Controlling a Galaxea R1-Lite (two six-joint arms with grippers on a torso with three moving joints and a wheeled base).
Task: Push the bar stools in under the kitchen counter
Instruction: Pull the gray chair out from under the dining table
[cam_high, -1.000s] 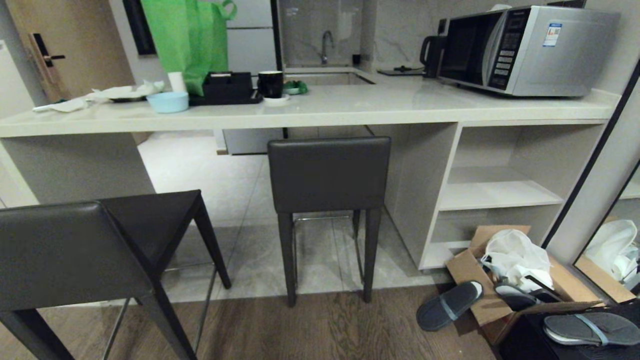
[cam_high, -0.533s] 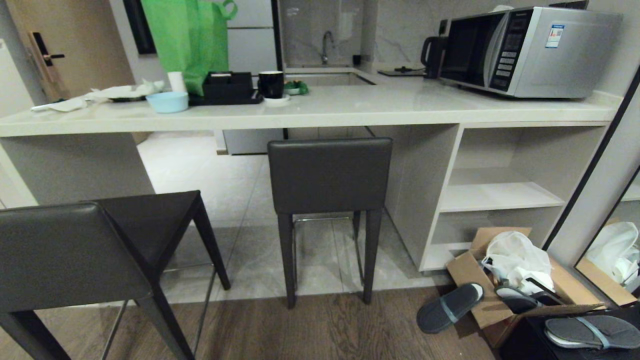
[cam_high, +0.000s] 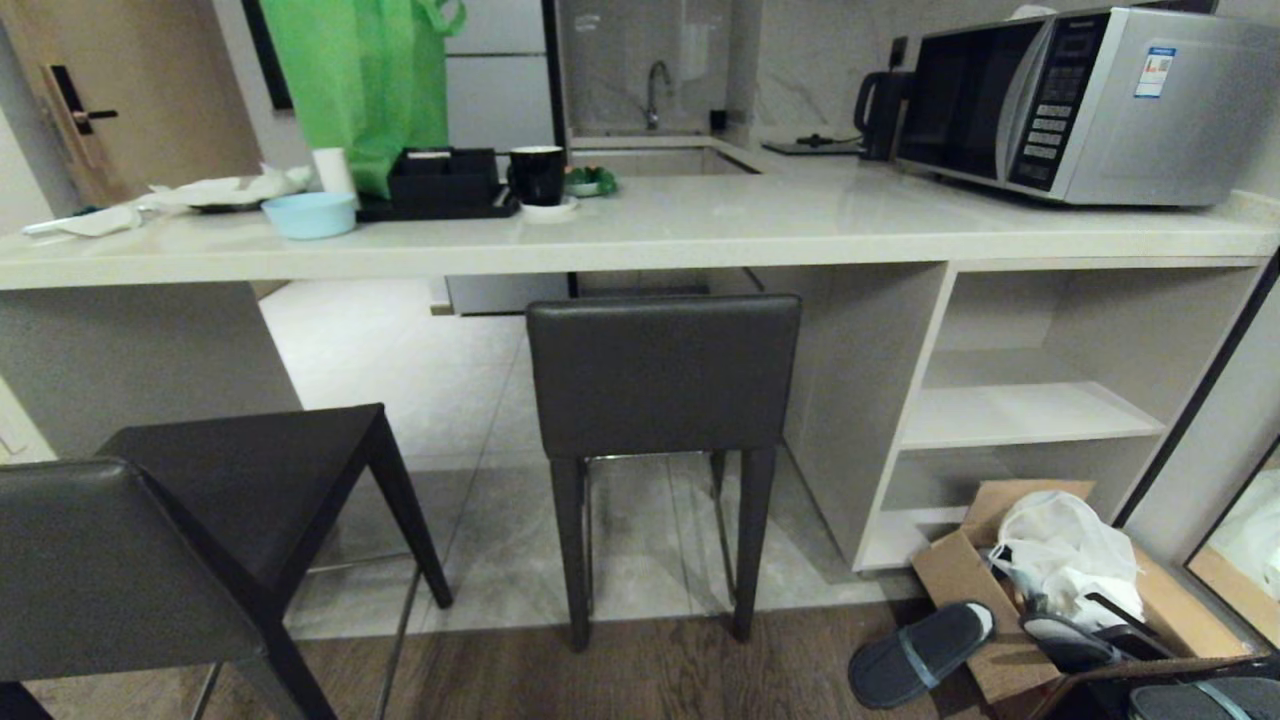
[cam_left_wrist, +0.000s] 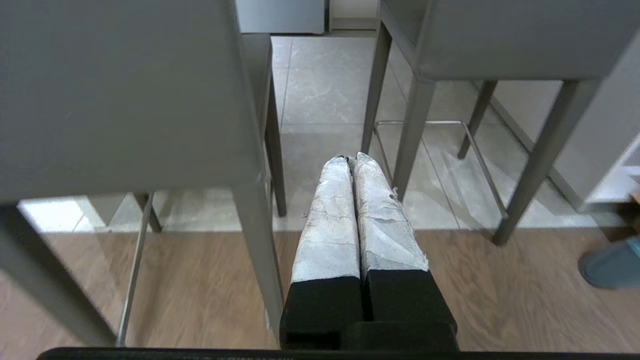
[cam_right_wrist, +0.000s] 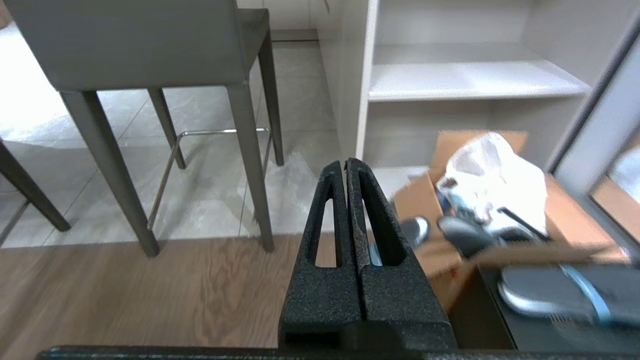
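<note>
Both stools stood on my side of the tabletop, backrests toward me. The middle stool was square to the tabletop edge, its seat mostly tucked under the slab and only its back legs on the wood strip of floor. The near stool was the problem: well clear of the tabletop, out on my left, but roughly square, with the flat front side of its seat facing the tabletop.

Left claw was clenched, empty, white-wrapped fingers pressed together. It pointed into the gap between the two stools, with the near stool's backrest just beside it on one side and the middle stool's legs on the other. Right claw was also clenched on nothing, aimed at the floor between the middle stool and the open shelves at the tabletop's end. A cardboard box and slippers lay by those shelves.

My read: the left arm was the nearer one for the near stool, the right for the middle one. The push line ran straight away from me toward the tabletop. The near stool might catch the grey side panel under the tabletop's left end. Neither claw touched a stool.
</note>
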